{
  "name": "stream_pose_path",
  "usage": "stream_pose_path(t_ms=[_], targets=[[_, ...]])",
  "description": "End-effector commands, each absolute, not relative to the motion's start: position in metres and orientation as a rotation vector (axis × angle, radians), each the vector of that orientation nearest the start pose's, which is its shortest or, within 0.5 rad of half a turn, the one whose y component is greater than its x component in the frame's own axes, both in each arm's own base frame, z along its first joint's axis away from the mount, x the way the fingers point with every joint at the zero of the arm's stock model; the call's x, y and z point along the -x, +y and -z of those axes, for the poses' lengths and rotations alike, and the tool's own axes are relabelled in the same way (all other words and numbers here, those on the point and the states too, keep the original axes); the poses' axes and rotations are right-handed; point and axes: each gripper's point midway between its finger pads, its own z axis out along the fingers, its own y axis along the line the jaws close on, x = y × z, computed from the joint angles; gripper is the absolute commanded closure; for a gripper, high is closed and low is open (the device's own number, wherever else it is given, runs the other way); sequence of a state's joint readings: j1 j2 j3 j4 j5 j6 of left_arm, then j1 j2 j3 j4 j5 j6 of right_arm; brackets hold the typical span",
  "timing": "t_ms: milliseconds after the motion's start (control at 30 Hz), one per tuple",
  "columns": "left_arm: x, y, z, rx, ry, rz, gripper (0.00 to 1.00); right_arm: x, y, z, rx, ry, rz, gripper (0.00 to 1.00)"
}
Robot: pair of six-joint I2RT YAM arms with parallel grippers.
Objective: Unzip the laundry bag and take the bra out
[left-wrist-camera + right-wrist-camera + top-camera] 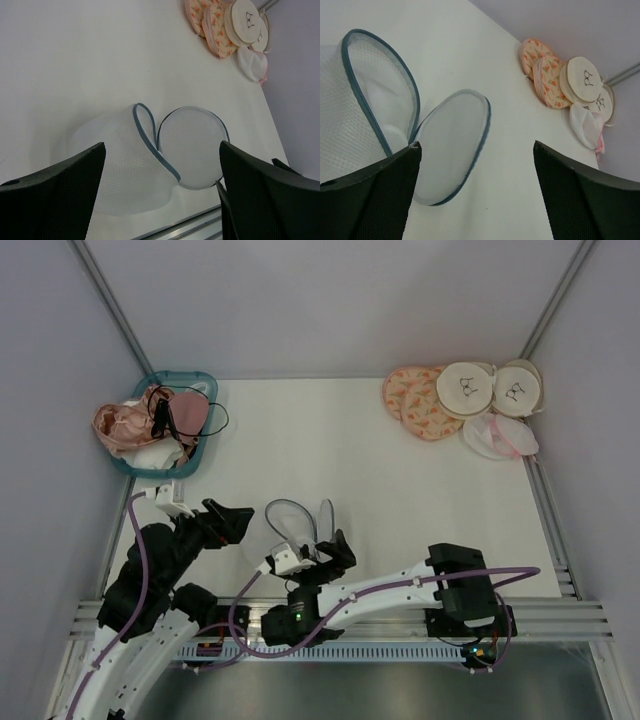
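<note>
The laundry bag [283, 524] lies on the white table near the front, between the two grippers, unzipped, with its blue-grey rim gaping. Its round mesh lid [325, 516] is flipped open beside it. In the left wrist view the bag body [125, 165] is on the left and the lid [194, 147] on the right. My left gripper [240, 521] is open and empty just left of the bag. My right gripper [337, 548] is open and empty just in front of the lid [452, 145]. Inside the bag [355, 115] a pale white shape shows; I cannot tell what it is.
A teal basket [203, 380] at the back left holds pink bras [125, 425] and dark straps. Peach patterned pouches [415, 400], cream round pouches [467, 388] and a white mesh pouch [500, 437] lie at the back right corner. Grey walls enclose the table.
</note>
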State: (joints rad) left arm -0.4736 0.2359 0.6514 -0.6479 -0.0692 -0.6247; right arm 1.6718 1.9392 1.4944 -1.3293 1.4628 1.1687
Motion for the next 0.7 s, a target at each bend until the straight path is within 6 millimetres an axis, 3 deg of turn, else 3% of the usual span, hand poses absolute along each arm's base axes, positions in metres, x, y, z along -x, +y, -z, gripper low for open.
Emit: stream_pose_path(t_ms=[0, 100, 133, 233, 267, 367, 500, 667], targets=[[-0.176, -0.105, -0.246, 0.218, 1.830, 0.744, 0.02, -0.126, 0.328, -0.276, 0.499, 1.286, 0.264, 0.02], [-0.177, -0.114, -0.245, 0.183, 1.857, 0.767, 0.01, -0.117, 0.315, -0.291, 0.451, 1.334, 0.160, 0.02], [-0.174, -0.125, -0.242, 0.130, 1.890, 0.812, 0.01, -0.118, 0.309, -0.289, 0.437, 1.371, 0.138, 0.02], [-0.177, -0.145, -0.225, 0.025, 2.009, 0.843, 0.00, -0.121, 0.283, -0.305, 0.339, 1.439, 0.024, 0.02], [-0.182, -0.151, -0.213, -0.006, 2.064, 0.828, 0.01, -0.122, 0.278, -0.305, 0.322, 1.457, 0.004, 0.02], [-0.186, -0.156, -0.201, -0.061, 2.122, 0.810, 0.00, -0.129, 0.258, -0.306, 0.211, 1.548, -0.090, 0.02], [-0.193, -0.153, -0.183, -0.065, 2.206, 0.728, 0.01, -0.137, 0.235, -0.290, 0.084, 1.657, -0.190, 0.02], [-0.194, -0.157, -0.169, -0.062, 2.250, 0.700, 0.00, -0.146, 0.203, -0.244, -0.080, 1.804, -0.288, 0.02]])
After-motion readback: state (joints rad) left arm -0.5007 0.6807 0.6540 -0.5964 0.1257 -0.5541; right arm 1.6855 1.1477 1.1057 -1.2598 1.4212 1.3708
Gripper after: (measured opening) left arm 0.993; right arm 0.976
